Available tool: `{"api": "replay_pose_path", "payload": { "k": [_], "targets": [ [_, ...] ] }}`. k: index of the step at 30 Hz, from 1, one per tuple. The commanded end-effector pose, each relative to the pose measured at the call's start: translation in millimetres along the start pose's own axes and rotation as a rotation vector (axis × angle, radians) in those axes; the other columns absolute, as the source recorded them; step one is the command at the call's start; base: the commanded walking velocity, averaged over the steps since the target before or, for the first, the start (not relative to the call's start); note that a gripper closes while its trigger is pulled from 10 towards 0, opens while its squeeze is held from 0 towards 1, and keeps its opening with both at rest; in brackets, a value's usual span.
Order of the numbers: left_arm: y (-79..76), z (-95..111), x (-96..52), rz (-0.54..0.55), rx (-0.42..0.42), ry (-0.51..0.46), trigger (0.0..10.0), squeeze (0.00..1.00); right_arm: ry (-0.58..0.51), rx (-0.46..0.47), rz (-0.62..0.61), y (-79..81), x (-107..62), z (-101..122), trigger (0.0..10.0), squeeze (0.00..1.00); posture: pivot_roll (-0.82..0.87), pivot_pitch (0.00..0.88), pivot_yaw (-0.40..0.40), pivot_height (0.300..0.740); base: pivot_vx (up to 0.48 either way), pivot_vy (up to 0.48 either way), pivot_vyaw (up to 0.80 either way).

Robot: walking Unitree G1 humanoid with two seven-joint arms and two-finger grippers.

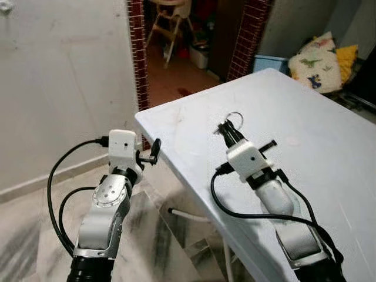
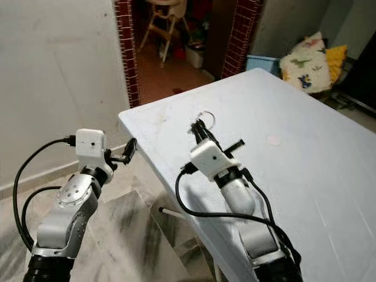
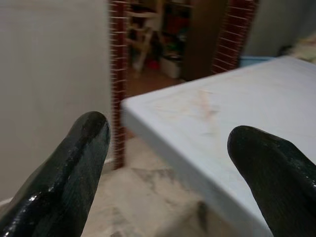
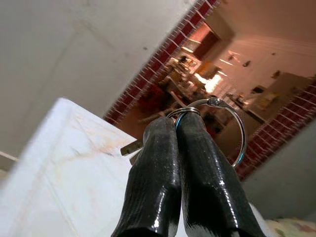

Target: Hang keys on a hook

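Observation:
My right gripper (image 1: pixel 226 129) is over the white table (image 1: pixel 305 117), shut on a silver key ring (image 1: pixel 234 120) that sticks up past its fingertips. In the right wrist view the ring (image 4: pixel 224 126) is clamped between the two black fingers (image 4: pixel 153 173), and a key blade (image 4: pixel 131 146) pokes out beside them. My left gripper (image 1: pixel 154 150) hovers off the table's near-left corner, above the floor, and its fingers (image 3: pixel 74 173) stand wide apart with nothing between them. I see a white hook on the wall at the top left.
A brick-framed doorway (image 1: pixel 137 53) opens behind the table, with a wooden high chair (image 1: pixel 170 23) inside. A plain white wall (image 1: pixel 59 76) runs on the left. Cushions (image 1: pixel 320 61) lie at the far right. Marble floor (image 1: pixel 153 235) lies below the table's edge.

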State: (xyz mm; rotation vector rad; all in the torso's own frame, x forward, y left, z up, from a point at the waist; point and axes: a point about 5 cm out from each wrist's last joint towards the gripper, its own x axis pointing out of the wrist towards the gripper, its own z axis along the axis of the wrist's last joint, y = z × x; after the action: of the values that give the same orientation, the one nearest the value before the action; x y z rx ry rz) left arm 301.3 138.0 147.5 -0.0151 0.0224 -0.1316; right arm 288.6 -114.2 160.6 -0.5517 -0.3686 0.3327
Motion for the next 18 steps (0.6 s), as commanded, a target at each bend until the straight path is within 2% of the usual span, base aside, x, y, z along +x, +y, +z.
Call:
{"api": "replay_pose_path", "payload": {
  "k": [1, 8, 18],
  "targets": [
    [1.7, 3.2, 0.1, 0.016, 0.016, -0.017, 10.0, 0.00, -0.003, 0.009, -0.033, -6.7, -1.1, 3.1, 10.0, 0.00, 0.12, 0.000, -0.067, 0.740, 0.000, 0.000, 0.80],
    [-2.0, 0.7, 0.4, 0.010, 0.015, -0.001, 10.0, 0.00, 0.054, 0.037, -0.056, -14.0, -3.5, -1.8, 10.0, 0.00, 0.13, 0.000, -0.063, 0.740, 0.000, 0.000, 0.80],
    [-2.2, -2.9, 0.8, 0.004, 0.010, 0.036, 10.0, 0.00, 0.076, 0.066, -0.070, -11.7, -3.6, -1.3, 10.0, 0.00, 0.13, 0.000, -0.050, 0.740, 0.000, 0.000, 0.80]
  ]
}}
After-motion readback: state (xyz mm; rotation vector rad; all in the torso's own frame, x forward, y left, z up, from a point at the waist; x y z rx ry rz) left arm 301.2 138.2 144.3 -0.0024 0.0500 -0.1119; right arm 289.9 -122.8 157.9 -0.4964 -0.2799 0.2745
